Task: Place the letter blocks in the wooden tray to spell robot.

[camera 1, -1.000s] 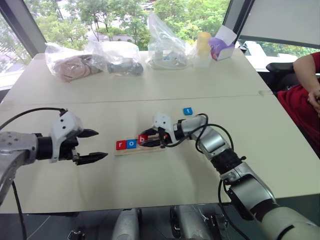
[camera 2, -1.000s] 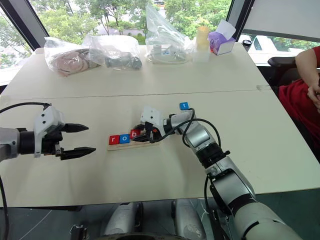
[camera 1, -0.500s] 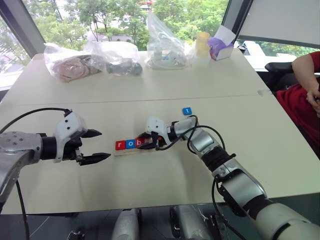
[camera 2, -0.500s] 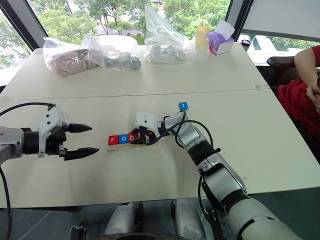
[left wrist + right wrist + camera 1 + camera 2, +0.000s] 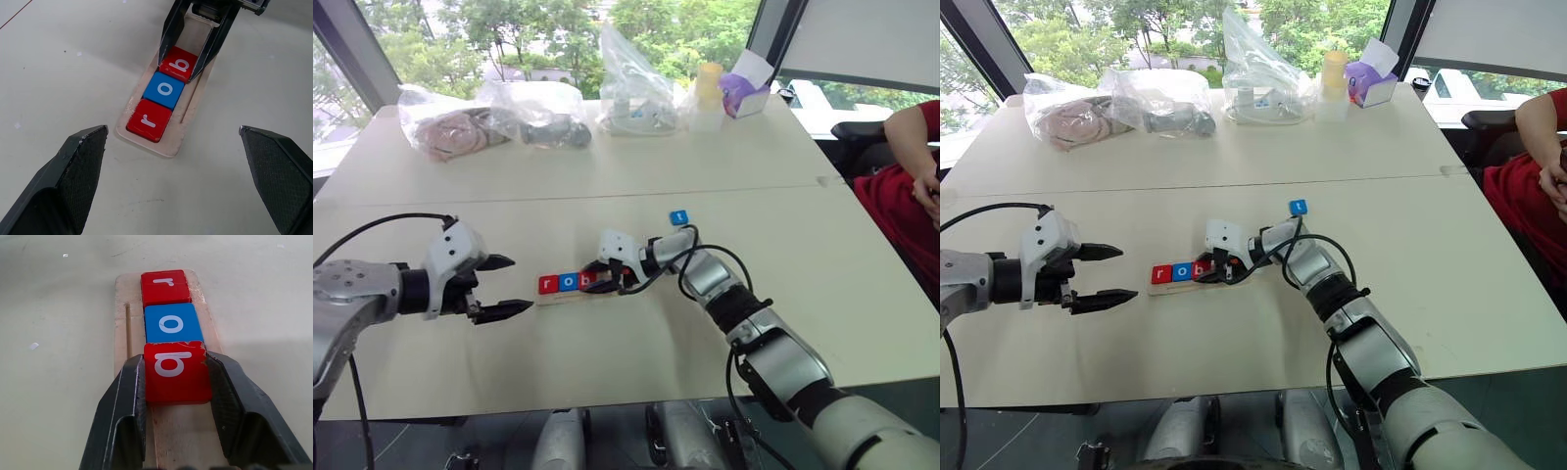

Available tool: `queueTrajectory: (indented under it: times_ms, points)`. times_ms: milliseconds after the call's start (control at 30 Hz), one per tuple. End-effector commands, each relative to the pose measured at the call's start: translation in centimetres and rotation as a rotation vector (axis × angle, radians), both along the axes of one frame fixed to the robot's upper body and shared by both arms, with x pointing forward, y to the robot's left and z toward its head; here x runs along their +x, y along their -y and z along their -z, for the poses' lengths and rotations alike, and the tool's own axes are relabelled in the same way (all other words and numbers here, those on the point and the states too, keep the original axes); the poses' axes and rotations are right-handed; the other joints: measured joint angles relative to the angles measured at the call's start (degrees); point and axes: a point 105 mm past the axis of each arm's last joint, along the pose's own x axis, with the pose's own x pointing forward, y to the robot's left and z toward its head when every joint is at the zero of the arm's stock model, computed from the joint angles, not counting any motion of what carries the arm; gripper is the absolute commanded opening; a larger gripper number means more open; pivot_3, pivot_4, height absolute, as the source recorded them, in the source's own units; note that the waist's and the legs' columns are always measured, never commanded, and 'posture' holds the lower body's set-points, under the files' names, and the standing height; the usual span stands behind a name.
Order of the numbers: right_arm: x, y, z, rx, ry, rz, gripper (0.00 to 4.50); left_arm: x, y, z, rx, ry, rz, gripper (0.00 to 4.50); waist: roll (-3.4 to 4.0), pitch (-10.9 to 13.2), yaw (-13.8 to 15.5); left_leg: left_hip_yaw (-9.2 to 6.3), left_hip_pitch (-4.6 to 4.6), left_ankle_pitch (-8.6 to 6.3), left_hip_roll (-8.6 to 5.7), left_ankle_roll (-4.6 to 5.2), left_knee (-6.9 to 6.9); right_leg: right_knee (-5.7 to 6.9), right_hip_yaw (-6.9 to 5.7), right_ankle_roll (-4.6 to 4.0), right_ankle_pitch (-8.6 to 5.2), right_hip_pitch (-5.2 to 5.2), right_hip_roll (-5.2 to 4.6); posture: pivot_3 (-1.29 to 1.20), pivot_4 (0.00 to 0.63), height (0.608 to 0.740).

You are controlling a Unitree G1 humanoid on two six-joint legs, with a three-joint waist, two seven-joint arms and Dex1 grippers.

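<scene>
The table (image 5: pixel 607 372) carries the wooden tray (image 5: pixel 195 105) near its middle, well in from every edge. Three letter blocks sit in a row from the tray's left end: red r (image 5: pixel 149 120), blue o (image 5: pixel 164 89), red b (image 5: pixel 176 372). A blue t block (image 5: pixel 679 217) lies toward the far edge, apart from the tray. The right gripper (image 5: pixel 177 382) has its fingers against both sides of the b, grasping it. The left gripper (image 5: pixel 181 166) hangs released, jaws wide, left of the tray.
</scene>
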Motion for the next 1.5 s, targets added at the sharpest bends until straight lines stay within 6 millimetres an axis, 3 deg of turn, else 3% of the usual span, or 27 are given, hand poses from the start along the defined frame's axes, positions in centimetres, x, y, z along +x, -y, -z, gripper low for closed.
queueTrajectory:
  times_ms: [33, 100, 133, 400, 533, 633, 700, 833, 933, 1067, 1233, 1500]
  points:
    - [0.2, -0.7, -1.1, 0.025, 0.039, -0.017, 3.25, 0.0, 0.4, -0.7, 0.002, 0.034, 0.015, 4.50, 0.00, 0.00, 0.01, 0.00, 0.00, 0.00, 0.00, 0.00, 0.00, 0.00, 0.00, 0.00, 0.00, 0.00, 0.00, 0.00, 0.150, 0.740]
    - [0.2, -0.7, -1.1, 0.024, 0.048, -0.014, 4.31, 0.0, 0.4, -0.7, 0.002, 0.036, 0.015, 4.50, 0.00, 0.00, 0.01, 0.00, 0.00, 0.00, 0.00, 0.00, 0.00, 0.00, 0.00, 0.00, 0.00, 0.00, 0.00, 0.00, 0.150, 0.740]
    - [0.3, -0.7, -1.3, 0.026, 0.053, -0.013, 4.47, 0.1, 0.5, -0.7, 0.001, 0.037, 0.015, 4.50, 0.00, 0.00, 0.01, 0.00, 0.00, 0.00, 0.00, 0.00, 0.00, 0.00, 0.00, 0.00, 0.00, 0.00, 0.00, 0.00, 0.150, 0.740]
    - [1.2, 0.4, -3.3, 0.095, 0.075, 0.048, 4.47, 0.1, 1.1, -0.9, -0.017, 0.046, 0.030, 4.50, 0.00, 0.00, 0.03, 0.00, 0.00, 0.00, 0.00, 0.00, 0.00, 0.00, 0.00, 0.00, 0.00, 0.00, 0.00, 0.00, 0.150, 0.740]
    - [2.3, 3.3, -6.3, 0.249, 0.037, 0.234, 4.47, 0.0, 2.6, -2.1, -0.110, 0.081, 0.054, 4.50, -0.01, -0.01, 0.40, -0.14, -0.04, 0.01, 0.00, -0.01, 0.02, 0.00, -0.04, 0.01, 0.01, 0.00, -0.07, 0.00, 0.150, 0.740]
    - [3.0, 6.6, -8.7, 0.383, 0.022, 0.465, 4.47, 0.3, 3.9, -3.0, -0.179, 0.123, 0.067, 4.50, -0.02, -0.01, 0.75, -0.28, -0.03, 0.00, -0.02, -0.01, 0.01, 0.01, -0.06, 0.02, 0.01, 0.05, -0.16, 0.00, 0.150, 0.740]
    - [3.0, 8.5, -9.2, 0.445, -0.005, 0.648, 4.47, 0.5, 4.9, -3.2, -0.202, 0.141, 0.082, 4.50, -0.03, -0.02, 0.82, -0.30, -0.04, 0.00, -0.12, -0.01, 0.00, 0.01, -0.06, 0.03, 0.02, 0.05, -0.17, 0.00, 0.150, 0.740]
    - [2.0, 10.2, -8.0, 0.430, -0.038, 0.894, 4.47, 1.0, 6.5, -3.2, -0.235, 0.164, 0.114, 4.50, 0.00, -0.03, 0.64, -0.30, 0.00, 0.00, -0.14, -0.02, -0.02, 0.04, -0.05, 0.02, 0.01, 0.05, -0.14, 0.00, 0.150, 0.740]
    - [0.8, 9.6, -7.4, 0.487, -0.083, 0.974, 4.47, 1.5, 8.1, -2.9, -0.253, 0.170, 0.168, 4.50, 0.00, -0.04, 0.21, -0.32, 0.00, 0.01, -0.14, -0.03, -0.01, 0.06, -0.05, 0.02, 0.01, 0.05, -0.07, 0.00, 0.150, 0.740]
    - [1.0, 9.9, -4.6, 0.393, -0.063, 1.067, 4.47, 2.0, 8.9, -2.2, -0.231, 0.157, 0.231, 4.50, 0.00, -0.04, 0.04, -0.28, 0.02, 0.02, -0.14, -0.04, 0.00, 0.05, -0.01, 0.01, 0.01, 0.04, 0.00, 0.00, 0.150, 0.740]
    - [1.5, 11.0, -1.9, 0.313, -0.028, 1.086, 4.47, 2.8, 9.3, -0.9, -0.197, 0.155, 0.246, 4.50, 0.00, -0.04, 0.13, -0.11, -0.02, 0.02, -0.16, -0.04, 0.00, -0.01, -0.03, 0.02, 0.00, 0.05, -0.02, 0.00, 0.150, 0.740]
    - [1.5, 10.7, -0.2, 0.281, -0.029, 1.073, 4.47, 3.4, 9.0, 0.3, -0.195, 0.157, 0.215, 4.50, -0.01, -0.04, 0.03, -0.15, -0.02, 0.02, -0.12, -0.04, -0.01, 0.00, -0.02, 0.02, 0.00, 0.04, 0.05, 0.00, 0.150, 0.740]
